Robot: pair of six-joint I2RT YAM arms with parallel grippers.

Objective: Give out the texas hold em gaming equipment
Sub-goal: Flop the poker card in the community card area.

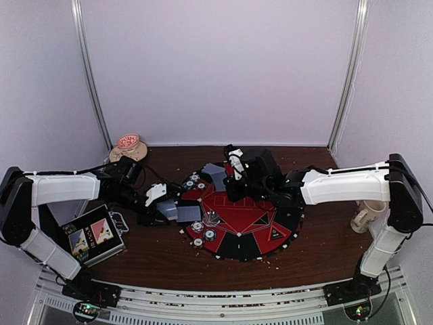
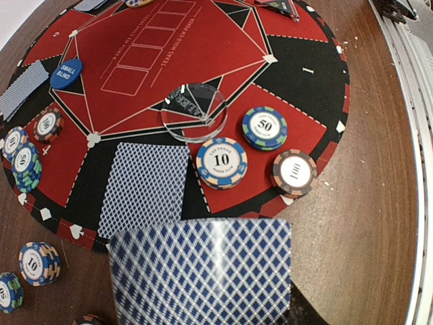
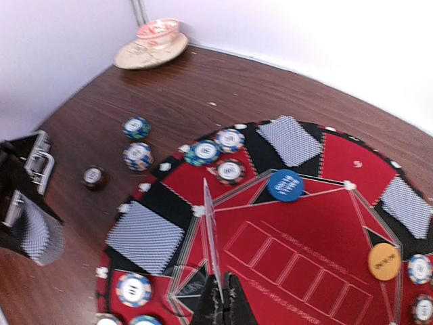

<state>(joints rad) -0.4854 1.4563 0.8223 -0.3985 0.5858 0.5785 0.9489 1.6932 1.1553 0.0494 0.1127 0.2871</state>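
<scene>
A round red-and-black poker mat (image 1: 250, 223) lies mid-table. My left gripper (image 1: 162, 203) at its left rim is shut on a stack of blue-backed playing cards (image 2: 203, 271), which hides the fingers in the left wrist view. Beyond the stack lie a face-down card (image 2: 144, 186), striped chips marked 10 (image 2: 221, 162), 50 (image 2: 264, 127) and 100 (image 2: 294, 172), and a clear disc (image 2: 194, 112). My right gripper (image 3: 222, 301) hovers over the mat's far side, shut on a thin card (image 3: 211, 230) seen edge-on. A blue button (image 3: 285, 185) and an orange button (image 3: 383, 261) rest on the mat.
A metal case with card pictures (image 1: 95, 237) lies at the near left. A beige mug (image 1: 369, 215) stands at the right. A saucer with a cup (image 1: 128, 145) sits in the back left corner. Loose chips (image 3: 137, 156) lie on the wood beside the mat.
</scene>
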